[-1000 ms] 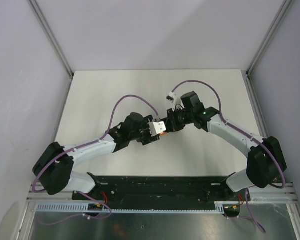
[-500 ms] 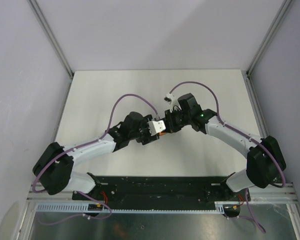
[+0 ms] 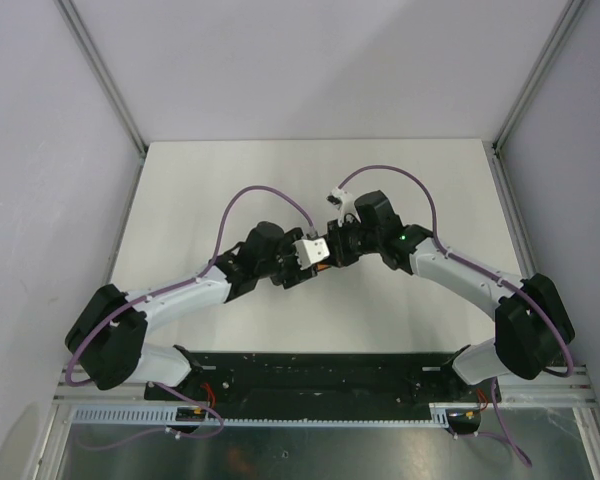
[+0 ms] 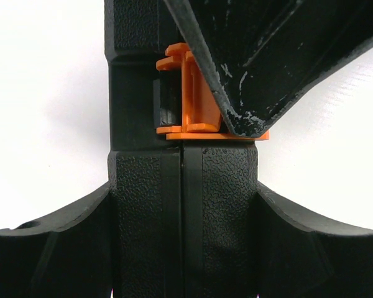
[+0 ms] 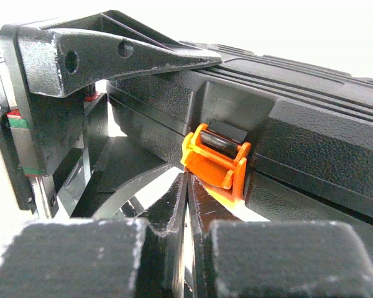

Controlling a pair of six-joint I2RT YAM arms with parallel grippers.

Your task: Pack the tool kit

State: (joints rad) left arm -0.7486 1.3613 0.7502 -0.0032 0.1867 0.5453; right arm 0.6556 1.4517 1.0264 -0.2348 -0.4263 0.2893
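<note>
The tool kit (image 4: 217, 186) is a black textured case, closed and standing on edge, with its seam toward the left wrist camera. My left gripper (image 4: 183, 248) is shut on it, one finger (image 4: 50, 248) against each broad side. An orange latch (image 4: 193, 105) sits at the top of the seam. My right gripper (image 5: 188, 186) is shut, and its joined fingertips touch the underside of the orange latch (image 5: 214, 162). In the top view both grippers meet mid-table, left gripper (image 3: 302, 262) and right gripper (image 3: 332, 248), and they hide the case. No loose tools show.
The white table (image 3: 230, 190) lies between grey side walls with metal corner posts (image 3: 100, 70). Purple cables (image 3: 250, 200) arch over both forearms. A black base rail (image 3: 320, 370) runs along the near edge.
My right gripper has moved left, closer to the left gripper, and its jaws have stayed shut. The left arm stayed in place, still gripping the case.
</note>
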